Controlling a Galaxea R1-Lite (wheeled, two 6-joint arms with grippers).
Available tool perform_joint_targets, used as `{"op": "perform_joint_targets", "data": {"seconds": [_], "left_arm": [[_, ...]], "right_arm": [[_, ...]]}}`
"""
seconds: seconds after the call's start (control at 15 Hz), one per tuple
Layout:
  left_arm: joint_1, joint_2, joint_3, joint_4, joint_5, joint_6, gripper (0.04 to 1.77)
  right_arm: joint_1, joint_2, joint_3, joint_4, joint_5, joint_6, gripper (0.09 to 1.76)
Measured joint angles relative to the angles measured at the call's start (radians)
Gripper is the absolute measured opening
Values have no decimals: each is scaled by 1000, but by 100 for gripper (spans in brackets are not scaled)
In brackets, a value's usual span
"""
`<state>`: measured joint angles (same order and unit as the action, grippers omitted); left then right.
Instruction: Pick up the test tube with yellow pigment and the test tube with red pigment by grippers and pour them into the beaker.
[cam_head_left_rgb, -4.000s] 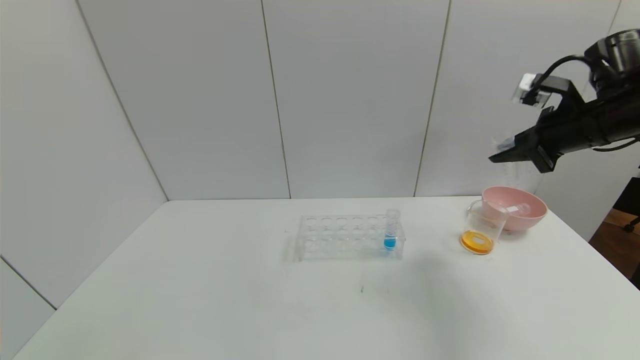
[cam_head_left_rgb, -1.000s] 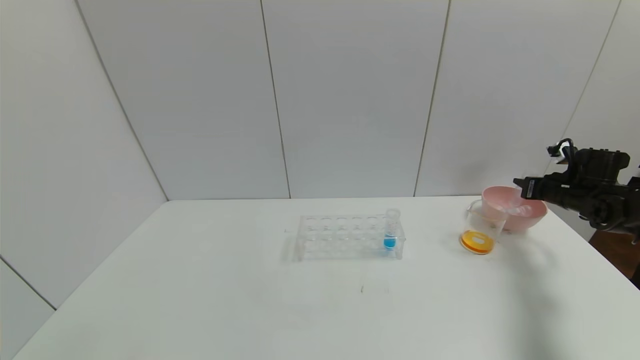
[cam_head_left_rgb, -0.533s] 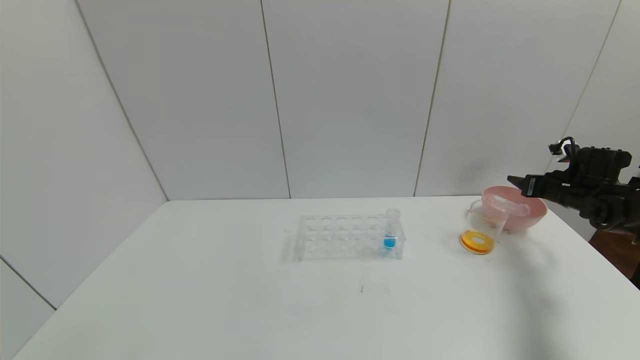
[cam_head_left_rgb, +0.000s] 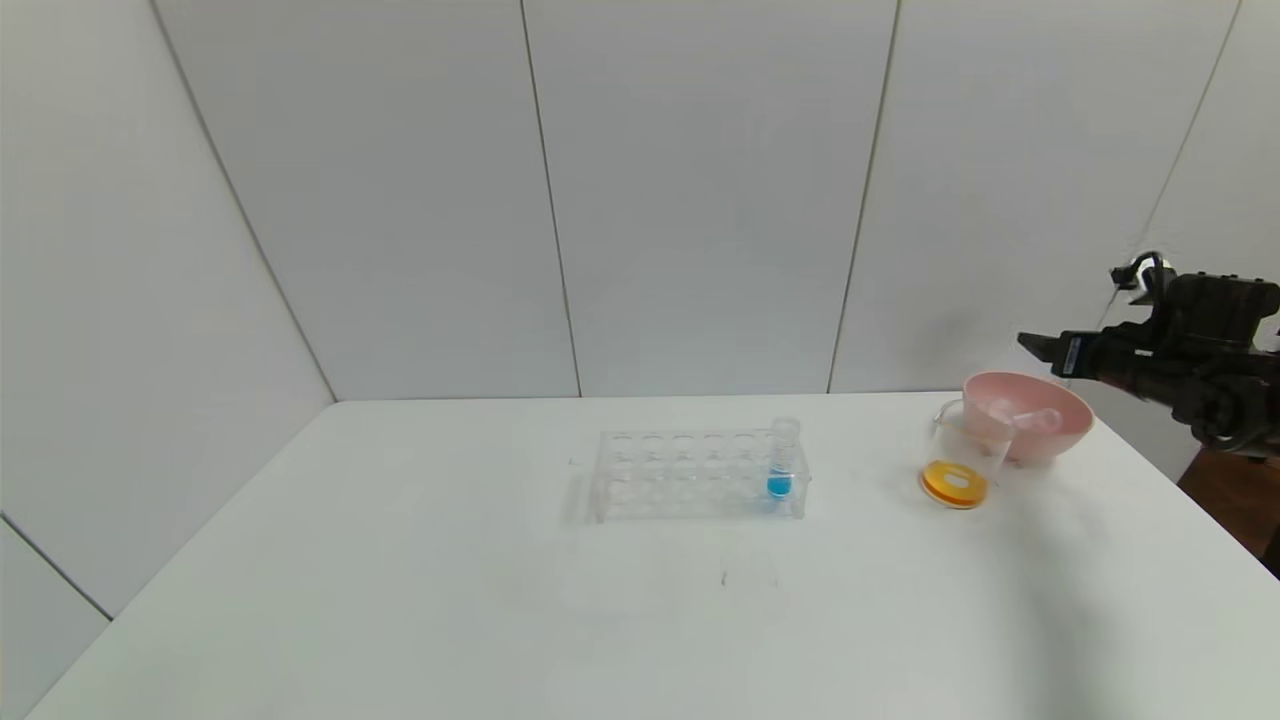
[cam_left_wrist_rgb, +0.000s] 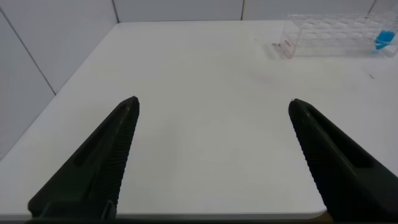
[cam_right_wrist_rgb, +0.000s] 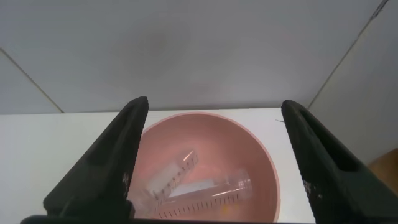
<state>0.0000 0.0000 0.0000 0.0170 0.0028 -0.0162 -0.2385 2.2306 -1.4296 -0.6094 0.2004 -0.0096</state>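
The beaker (cam_head_left_rgb: 962, 455) stands at the right of the table with orange liquid at its bottom. Just behind it, two clear graduated test tubes (cam_head_left_rgb: 1030, 418) lie in the pink bowl (cam_head_left_rgb: 1065, 435). The right wrist view shows them crossed, one (cam_right_wrist_rgb: 171, 175) over the other (cam_right_wrist_rgb: 214, 191). I cannot tell which is the yellow tube and which the red. My right gripper (cam_head_left_rgb: 1040, 348) hovers open and empty just above the bowl's far right rim, its jaws (cam_right_wrist_rgb: 214, 102) straddling the bowl (cam_right_wrist_rgb: 261, 155). My left gripper (cam_left_wrist_rgb: 214, 102) is open and empty over the table's near left part, out of the head view.
A clear tube rack (cam_head_left_rgb: 700, 475) stands mid-table holding one blue-tipped tube (cam_head_left_rgb: 780, 470); both show in the left wrist view, rack (cam_left_wrist_rgb: 329, 34) and tube (cam_left_wrist_rgb: 382, 40). White walls close the back and left. The table's right edge runs just past the bowl.
My right gripper came down from high above the bowl with a tube, let it go, and has lifted slightly. A second tube now lies in the bowl.
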Motion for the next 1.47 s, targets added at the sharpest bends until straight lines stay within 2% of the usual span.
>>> {"op": "perform_joint_targets", "data": {"seconds": [0.2, 0.47, 0.67, 1.2, 1.47], "left_arm": [[0, 0, 0, 0, 0, 0, 172], [0, 0, 0, 0, 0, 0, 172], [0, 0, 0, 0, 0, 0, 172], [0, 0, 0, 0, 0, 0, 172], [0, 0, 0, 0, 0, 0, 172]], "right_arm": [[63, -63, 56, -6, -45, 1, 159], [162, -206, 213, -69, -91, 14, 164], [174, -361, 348, -103, -97, 14, 166], [115, -962, 641, -74, -85, -14, 169], [129, -1314, 728, 119, -84, -7, 170]]}}
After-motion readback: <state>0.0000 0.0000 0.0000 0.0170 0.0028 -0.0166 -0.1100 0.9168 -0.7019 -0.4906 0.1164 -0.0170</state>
